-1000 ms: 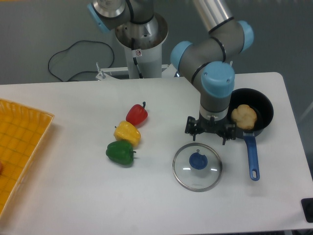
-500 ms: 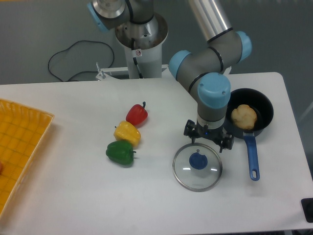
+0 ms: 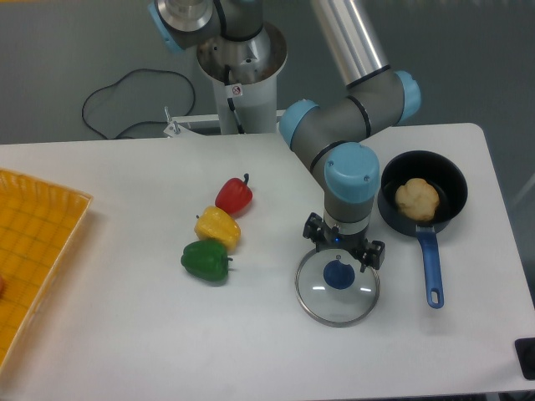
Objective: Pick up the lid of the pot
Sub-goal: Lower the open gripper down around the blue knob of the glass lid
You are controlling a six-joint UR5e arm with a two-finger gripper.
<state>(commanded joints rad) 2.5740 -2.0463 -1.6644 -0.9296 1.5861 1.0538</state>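
"Pot lid (image 3: 335,307), quick: pos.?"

"On the surface (image 3: 125,334), right of ctr, flat, blue knob (image 3: 338,274) up. Glass w/ a thin rim."

"Pincer (image 3: 342,249)?"

"Spread, tips apart, nothing btwn them. In view they overlap the lid's far part, just beyond the knob. Can't tell exact ht. above the glass."

"Edges, room?"

"Near side: wide strip of surface btwn lid rim & near edge. Left: more surface, then green pepper (image 3: 205,262), w/ yellow pepper (image 3: 219,228) & red pepper (image 3: 234,197) farther back. Right: narrower gap, then blue handle (image 3: 431,271) of the black pan (image 3: 453,200), pointing near, approx. parallel to the surface's right edge. Pan's at far right, tan round thing (image 3: 416,200) inside. Tight spot = arm vs. pan's left rim; they look just beside each other in view, can't tell actual gap."

"Far left?"

"Orange crate (image 3: 38,251) at the left edge, peppers well apart from it."

"Diff. vs. prev. frame?"

"Pincer's shifted left & nearer the camera side, so tips sit closer to the knob in view. Lid, pan, peppers: same pos."
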